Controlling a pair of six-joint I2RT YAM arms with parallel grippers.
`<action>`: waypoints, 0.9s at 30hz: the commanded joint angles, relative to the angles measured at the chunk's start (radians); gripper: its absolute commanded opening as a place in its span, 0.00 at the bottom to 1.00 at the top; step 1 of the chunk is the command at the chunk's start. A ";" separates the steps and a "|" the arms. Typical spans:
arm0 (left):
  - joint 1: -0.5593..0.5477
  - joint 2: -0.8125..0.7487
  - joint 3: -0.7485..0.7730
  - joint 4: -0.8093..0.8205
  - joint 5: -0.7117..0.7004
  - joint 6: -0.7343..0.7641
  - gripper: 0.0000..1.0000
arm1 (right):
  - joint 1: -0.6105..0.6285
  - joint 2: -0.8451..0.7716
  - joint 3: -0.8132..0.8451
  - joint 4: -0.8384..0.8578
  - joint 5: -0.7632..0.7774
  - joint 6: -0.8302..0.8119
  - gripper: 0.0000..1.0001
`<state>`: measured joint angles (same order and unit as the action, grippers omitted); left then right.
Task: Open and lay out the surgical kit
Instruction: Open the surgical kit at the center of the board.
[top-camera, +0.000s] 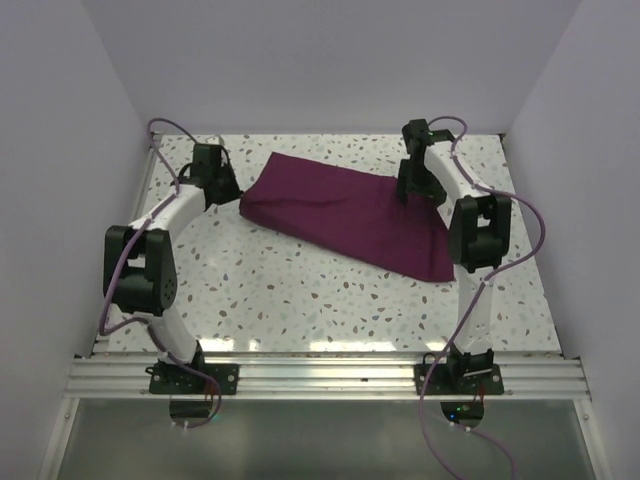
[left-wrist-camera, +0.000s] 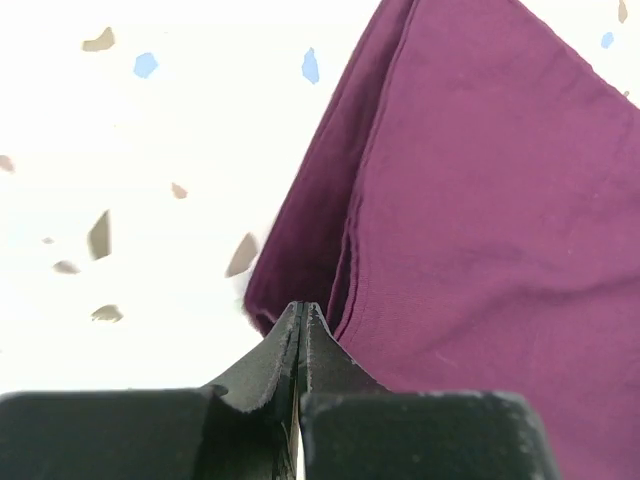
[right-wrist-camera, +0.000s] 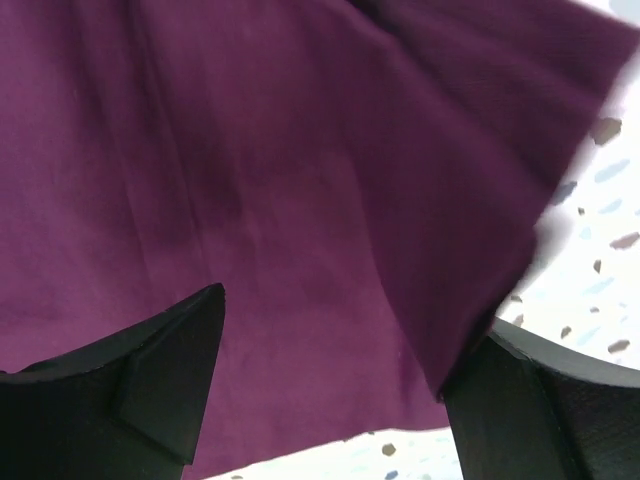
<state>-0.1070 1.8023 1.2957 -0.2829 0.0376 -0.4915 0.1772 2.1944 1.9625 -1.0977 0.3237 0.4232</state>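
Maroon, creased cloth wrap (top-camera: 345, 215); L claw (left-wrist-camera: 302, 308) pinches corner; R claw (right-wrist-camera: 350, 330) agape.

Maroon cloth (top-camera: 340, 215) on speckled table (top-camera: 300, 290), left gripper (top-camera: 238, 196) at corner, right gripper (top-camera: 410, 190) over edge

The top view is lit evenly and softly from above; only faint shadows are cast on the table (top-camera: 300, 290), and a lavender tint is carried by the walls (top-camera: 60, 150). In the left wrist view the table is overexposed to near white, and the left end effector (left-wrist-camera: 302, 310) is rendered dark and soft-edged. In the right wrist view the cloth wrap (right-wrist-camera: 300, 200) is dimly shaded, the right end effector (right-wrist-camera: 355, 320) is blurred, and the table strip is blown out.
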 joint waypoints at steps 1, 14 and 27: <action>0.012 -0.098 -0.058 -0.024 -0.074 0.068 0.00 | -0.013 0.033 0.107 -0.030 0.009 -0.004 0.85; 0.036 -0.250 -0.220 -0.091 -0.128 0.077 0.00 | -0.200 0.117 0.113 -0.059 0.078 0.077 0.86; 0.036 -0.544 -0.355 -0.249 -0.136 -0.064 0.00 | -0.202 0.005 0.038 -0.002 0.035 0.032 0.87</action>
<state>-0.0776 1.3354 0.9485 -0.4995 -0.0856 -0.5144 -0.0257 2.3058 2.0247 -1.1278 0.3710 0.4755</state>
